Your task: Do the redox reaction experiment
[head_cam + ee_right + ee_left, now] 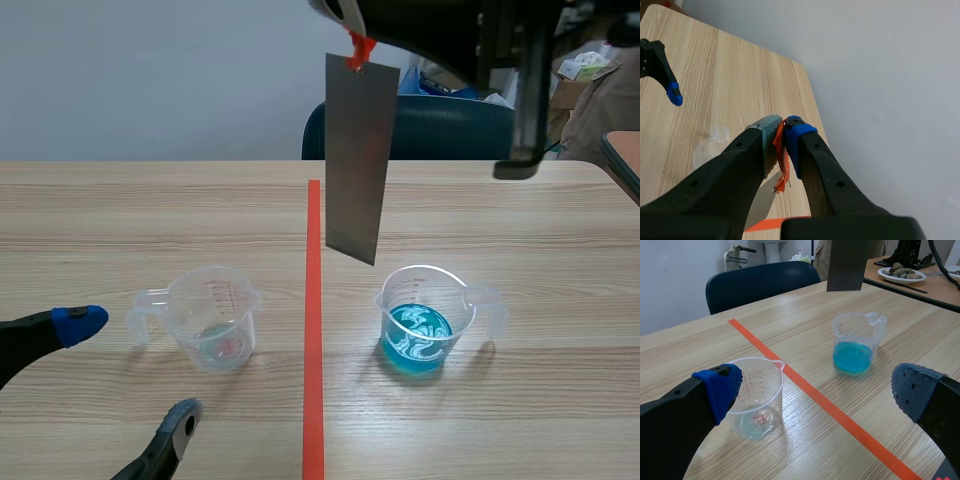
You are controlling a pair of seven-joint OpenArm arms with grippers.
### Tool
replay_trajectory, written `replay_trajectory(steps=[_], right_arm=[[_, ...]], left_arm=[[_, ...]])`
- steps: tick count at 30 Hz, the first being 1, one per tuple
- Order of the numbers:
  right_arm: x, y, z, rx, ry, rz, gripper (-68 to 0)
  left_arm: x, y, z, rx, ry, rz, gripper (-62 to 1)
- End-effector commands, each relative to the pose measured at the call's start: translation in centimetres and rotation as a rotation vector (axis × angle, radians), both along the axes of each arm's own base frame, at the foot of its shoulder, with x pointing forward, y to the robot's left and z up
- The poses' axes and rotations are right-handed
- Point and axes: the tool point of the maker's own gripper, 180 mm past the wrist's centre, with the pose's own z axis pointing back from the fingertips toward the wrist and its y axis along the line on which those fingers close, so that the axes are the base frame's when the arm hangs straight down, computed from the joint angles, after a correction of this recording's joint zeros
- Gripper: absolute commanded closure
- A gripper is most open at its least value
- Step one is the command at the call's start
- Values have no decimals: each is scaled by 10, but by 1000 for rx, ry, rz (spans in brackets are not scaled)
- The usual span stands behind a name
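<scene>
A grey metal strip (357,155) hangs upright in the air from an orange-red tag (359,47), its lower end above and just left of the clear beaker of blue liquid (424,318). My right gripper (782,142) is raised high and shut on that orange tag (781,160). A second clear beaker (212,317), nearly empty, stands left of the tape line. My left gripper (135,375) rests low at the near left, open, with the near-empty beaker (756,397) just ahead of it and the blue beaker (855,341) farther off.
A dark blue chair (450,126) stands behind the table's far edge. Another table with a plate (902,274) of items lies beyond to the right. An orange-red tape line (313,330) runs down the middle of the wooden table (120,220).
</scene>
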Motion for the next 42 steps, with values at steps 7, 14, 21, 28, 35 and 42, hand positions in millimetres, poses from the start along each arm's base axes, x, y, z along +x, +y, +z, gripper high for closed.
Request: replay_trajectory(steps=[7, 14, 21, 28, 35, 42], right_arm=[[2, 29, 7, 31, 2, 58, -6], [11, 59, 2, 39, 40, 103, -6], [23, 83, 0, 46, 70, 125, -6], [32, 104, 0, 52, 92, 157, -6], [35, 122, -2, 60, 127, 174, -6], [28, 132, -6, 45, 139, 195, -6]], left_arm=[[2, 21, 6, 28, 0, 47, -623], [0, 51, 3, 91, 22, 118, -623], [-10, 70, -1, 157, 50, 137, -623], [-16, 80, -12, 215, 99, 163, -623], [-23, 88, -14, 241, 121, 173, -623], [-24, 94, -14, 264, 118, 191, -623]])
